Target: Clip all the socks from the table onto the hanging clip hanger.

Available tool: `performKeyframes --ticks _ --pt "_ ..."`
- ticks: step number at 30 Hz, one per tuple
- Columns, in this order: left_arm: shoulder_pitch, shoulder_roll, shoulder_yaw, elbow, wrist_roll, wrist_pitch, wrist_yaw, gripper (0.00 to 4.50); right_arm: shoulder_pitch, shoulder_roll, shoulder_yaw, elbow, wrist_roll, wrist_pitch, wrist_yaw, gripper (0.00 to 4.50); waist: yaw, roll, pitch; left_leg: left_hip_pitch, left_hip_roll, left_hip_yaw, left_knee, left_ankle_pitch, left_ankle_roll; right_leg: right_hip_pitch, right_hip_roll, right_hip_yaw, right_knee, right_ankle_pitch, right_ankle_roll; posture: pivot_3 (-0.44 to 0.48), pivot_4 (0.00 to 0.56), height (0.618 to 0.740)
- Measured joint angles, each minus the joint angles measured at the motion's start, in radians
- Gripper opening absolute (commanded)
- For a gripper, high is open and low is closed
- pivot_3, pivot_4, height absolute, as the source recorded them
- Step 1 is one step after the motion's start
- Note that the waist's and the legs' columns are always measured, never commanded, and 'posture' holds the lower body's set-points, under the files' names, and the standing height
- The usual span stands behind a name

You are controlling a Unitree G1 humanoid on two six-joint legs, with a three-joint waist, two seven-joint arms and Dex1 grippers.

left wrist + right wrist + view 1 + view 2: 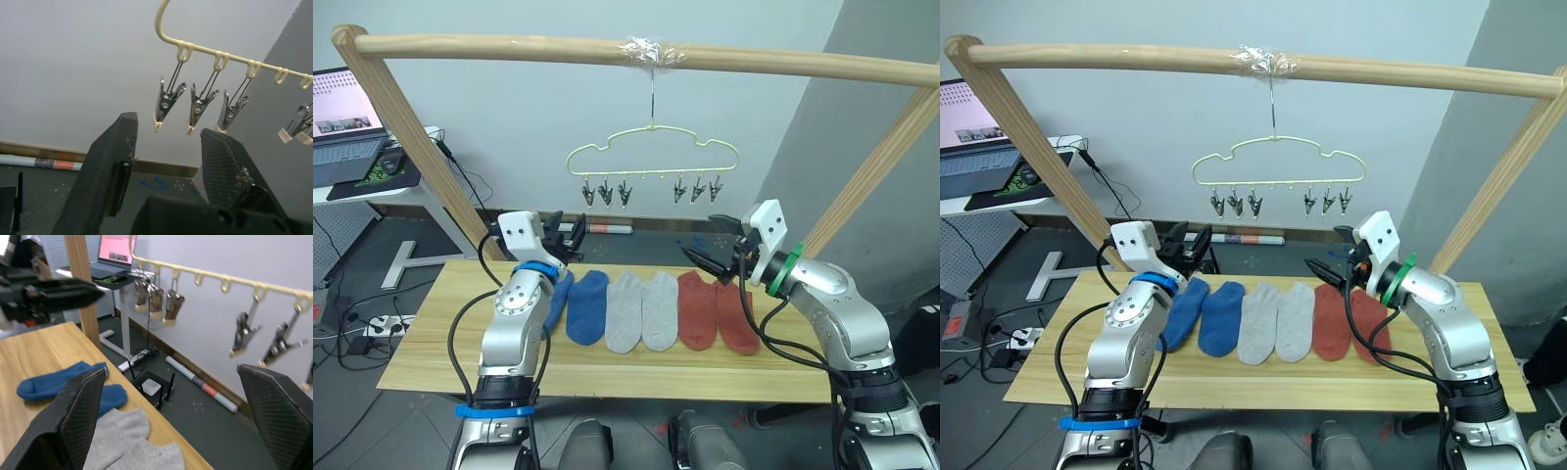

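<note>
Six socks (646,311) all lie in a row on your desk (421,345), none on the clip hanger (652,157) yet. Left gripper (168,147) and right gripper (171,396) hover empty, jaws apart.

Six socks (642,310) are lying flat in a row along the table's (411,348) far edge: two blue at the left, two light grey in the middle, two rust red at the right. The pale-yellow clip hanger (653,149) is hanging above them, its clips bare.
</note>
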Motion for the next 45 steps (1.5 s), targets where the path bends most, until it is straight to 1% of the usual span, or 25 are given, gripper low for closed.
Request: performKeyframes --ticks 5,7,12,20,21,26,31,36,41,45 --pt "-0.052 -0.007 0.001 0.071 0.013 -0.036 0.012 2.41 -0.023 0.002 0.004 -0.005 0.017 0.019 0.01 4.5 0.0 -0.001 0.004 -0.001 0.0 0.0 -0.001 0.0 0.0 -0.001 0.0 -0.001 -0.002 0.0 0.001 -0.07 0.202 0.74" --pt "-0.062 -0.007 0.001 0.095 0.02 -0.047 0.012 2.41 -0.027 0.002 0.005 -0.005 0.024 0.024 0.01 4.5 0.0 0.0 0.005 -0.002 0.0 -0.001 -0.001 0.0 0.0 -0.001 0.0 -0.001 -0.002 0.0 0.001 -0.085 0.219 0.74" --pt "-0.137 -0.007 0.005 0.227 0.041 -0.115 0.012 2.41 -0.061 0.011 0.019 -0.007 0.033 0.03 0.009 4.5 -0.003 -0.002 0.022 -0.002 0.0 -0.002 0.0 0.0 0.0 -0.001 0.0 -0.002 -0.002 0.0 0.001 -0.103 0.23 0.74" --pt "-0.194 -0.006 0.009 0.35 0.043 -0.182 0.006 2.41 -0.087 0.015 0.022 -0.008 0.034 0.065 0.002 4.5 -0.01 -0.001 0.034 -0.008 0.001 -0.003 -0.001 0.0 0.0 -0.005 0.0 -0.002 -0.003 0.0 0.001 -0.113 0.236 0.74" --pt "-0.201 -0.006 0.008 0.363 0.044 -0.193 0.004 2.41 -0.089 0.016 0.022 -0.01 0.035 0.07 0.001 4.5 -0.01 -0.001 0.034 -0.009 0.001 -0.004 -0.001 0.0 0.0 -0.005 0.0 -0.002 -0.003 0.0 0.001 -0.13 0.242 0.74" --pt "-0.267 -0.012 0.006 0.45 0.056 -0.235 -0.007 2.41 -0.102 0.02 0.022 -0.03 0.052 0.101 -0.013 4.5 -0.015 -0.002 0.039 -0.01 0.0 -0.005 0.0 0.0 0.0 -0.005 0.0 -0.003 -0.003 0.0 0.001 -0.136 0.241 0.74" --pt "-0.282 -0.019 0.005 0.478 0.06 -0.259 -0.013 2.41 -0.104 0.019 0.022 -0.039 0.069 0.114 -0.017 4.5 -0.026 -0.002 0.044 -0.01 0.001 -0.004 0.0 0.0 0.0 -0.005 -0.001 -0.003 -0.004 0.0 0.002 -0.136 0.241 0.74" --pt "-0.289 -0.022 0.006 0.5 0.062 -0.268 -0.014 2.41 -0.109 0.018 0.021 -0.039 0.072 0.115 -0.019 4.5 -0.027 -0.002 0.05 -0.011 0.0 -0.005 0.0 0.0 0.0 -0.006 0.0 -0.004 -0.003 0.0 0.002 -0.134 0.232 0.74" --pt "-0.331 -0.014 0.008 0.502 0.076 -0.308 -0.006 2.41 -0.132 0.019 0.021 -0.039 0.074 0.116 -0.02 4.5 -0.027 -0.002 0.051 -0.013 0.0 -0.005 0.0 0.0 0.0 -0.007 0.0 -0.004 -0.004 0.001 0.002 -0.129 0.221 0.74" --pt "-0.332 -0.012 0.009 0.502 0.081 -0.323 -0.003 2.41 -0.132 0.019 0.021 -0.039 0.075 0.116 -0.02 4.5 -0.027 -0.002 0.051 -0.014 0.0 -0.005 0.0 0.0 0.0 -0.009 -0.001 -0.004 -0.004 0.001 0.002 -0.127 0.215 0.74"
